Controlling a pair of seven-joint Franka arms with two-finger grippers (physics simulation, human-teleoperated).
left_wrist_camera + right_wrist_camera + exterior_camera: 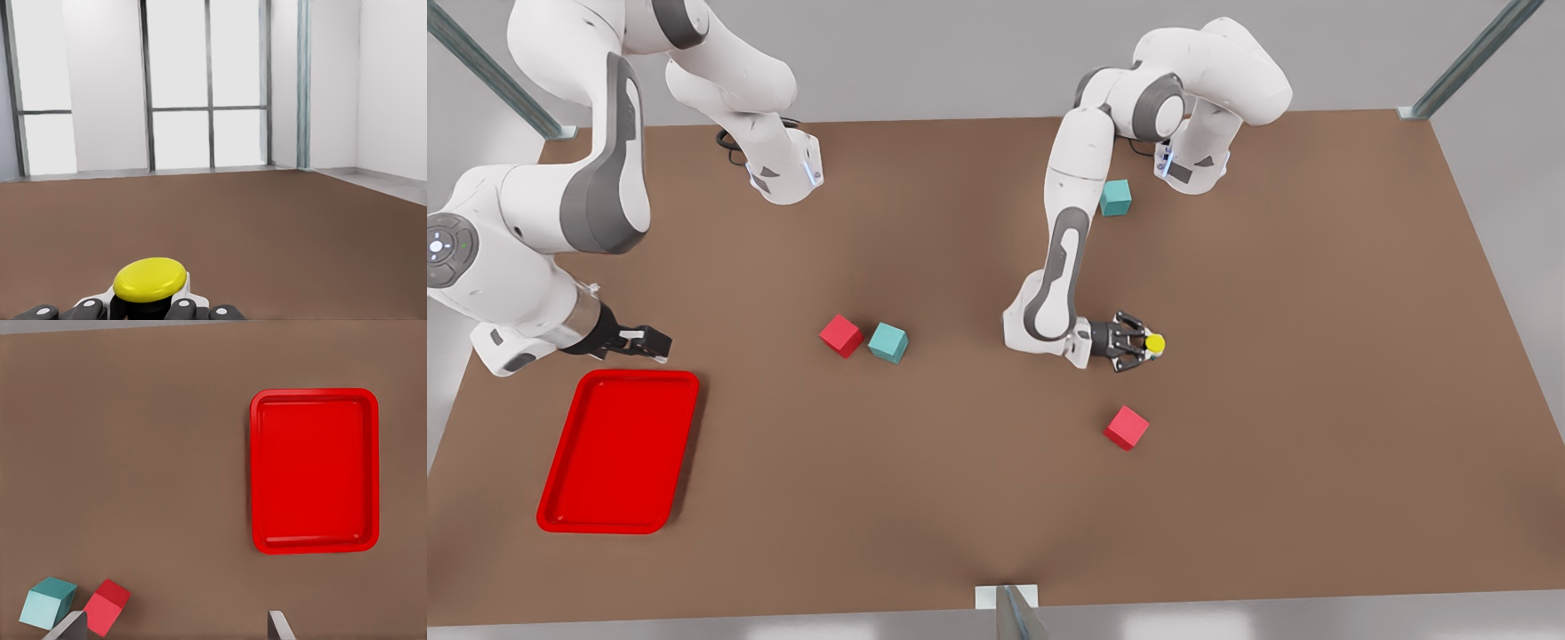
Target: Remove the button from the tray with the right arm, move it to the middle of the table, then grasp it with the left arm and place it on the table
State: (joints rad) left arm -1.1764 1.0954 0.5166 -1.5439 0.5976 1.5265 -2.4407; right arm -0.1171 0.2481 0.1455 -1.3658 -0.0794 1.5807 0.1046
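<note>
Gripping the button [1155, 343] between its closed fingers, the left gripper [1138, 342] is holding the yellow cap low over the table [1316, 373], the fingertips [181, 307] pressing the black base. Just beside the gripper a red cube [1127, 428] is sitting; farther off, a red and teal pair [864, 339]. Well apart, the right gripper [649, 342] is hovering with fingers spread and nothing between them, near the tray [618, 452].

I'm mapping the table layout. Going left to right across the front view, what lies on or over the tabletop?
Tray → right gripper → red cube → teal cube → left gripper holding the button.
</note>
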